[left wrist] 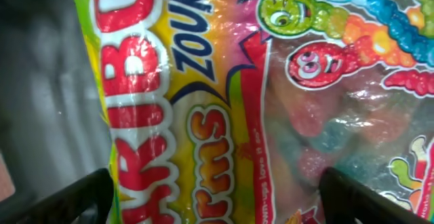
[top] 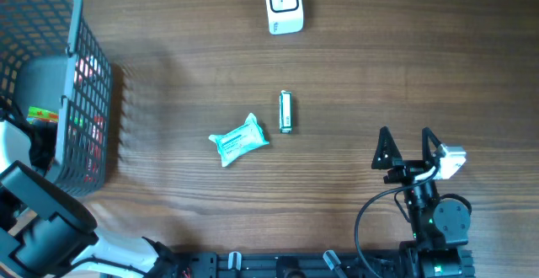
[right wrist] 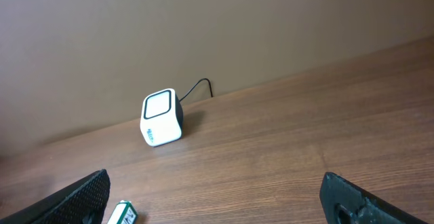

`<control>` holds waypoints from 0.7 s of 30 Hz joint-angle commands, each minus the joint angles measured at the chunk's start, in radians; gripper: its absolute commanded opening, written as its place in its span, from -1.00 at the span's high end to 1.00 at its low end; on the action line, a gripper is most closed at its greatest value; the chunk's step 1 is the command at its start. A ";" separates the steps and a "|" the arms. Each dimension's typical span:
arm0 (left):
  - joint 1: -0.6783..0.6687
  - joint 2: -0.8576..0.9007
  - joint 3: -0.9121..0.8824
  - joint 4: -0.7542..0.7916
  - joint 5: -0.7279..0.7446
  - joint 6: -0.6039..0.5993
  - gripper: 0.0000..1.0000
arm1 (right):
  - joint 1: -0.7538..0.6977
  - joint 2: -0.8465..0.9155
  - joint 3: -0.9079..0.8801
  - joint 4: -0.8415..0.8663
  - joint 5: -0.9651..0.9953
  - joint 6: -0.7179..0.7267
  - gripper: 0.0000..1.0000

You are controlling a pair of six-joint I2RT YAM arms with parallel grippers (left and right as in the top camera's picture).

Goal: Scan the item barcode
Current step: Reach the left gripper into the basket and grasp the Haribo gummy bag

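Note:
A bright bag of sour gummy worms (left wrist: 203, 81) fills the left wrist view, lying inside the grey basket (top: 88, 67). My left gripper (left wrist: 217, 190) is down in the basket just above the bag, open, with one black finger (left wrist: 81, 197) at the bag's left edge and the other over its right part. The white barcode scanner (top: 283, 4) stands at the far edge of the table, also seen in the right wrist view (right wrist: 161, 118). My right gripper (top: 406, 143) hovers open and empty at the near right, facing the scanner.
A teal wrapped packet (top: 239, 140) and a small green-and-white pack (top: 285, 112) lie mid-table; that pack's end (right wrist: 122, 214) shows by my right gripper's left finger. The basket's mesh wall surrounds the left gripper. A cable runs from the scanner to the back edge.

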State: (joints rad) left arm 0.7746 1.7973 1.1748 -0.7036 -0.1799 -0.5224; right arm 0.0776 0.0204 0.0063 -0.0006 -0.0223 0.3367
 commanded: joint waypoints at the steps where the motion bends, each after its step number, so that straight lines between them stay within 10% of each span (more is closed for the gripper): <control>1: 0.003 0.039 -0.010 0.002 0.065 0.022 -0.11 | -0.004 -0.003 -0.001 0.004 -0.005 0.006 -0.99; 3: 0.003 0.026 0.011 -0.002 0.111 0.063 0.73 | -0.004 -0.003 -0.001 0.004 -0.005 0.006 -0.99; 4: 0.003 0.003 0.038 -0.019 0.124 0.074 0.81 | -0.004 -0.003 -0.001 0.004 -0.005 0.006 -0.99; 14: 0.002 -0.433 0.255 -0.114 0.267 0.037 0.92 | -0.004 -0.003 -0.001 0.004 -0.005 0.006 -1.00; 21: -0.005 -0.742 0.254 -0.171 0.628 -0.017 0.92 | -0.004 -0.003 -0.001 0.004 -0.005 0.006 -0.99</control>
State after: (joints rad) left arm 0.7746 1.1095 1.4319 -0.8371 0.2012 -0.5179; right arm 0.0776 0.0204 0.0063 -0.0002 -0.0223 0.3367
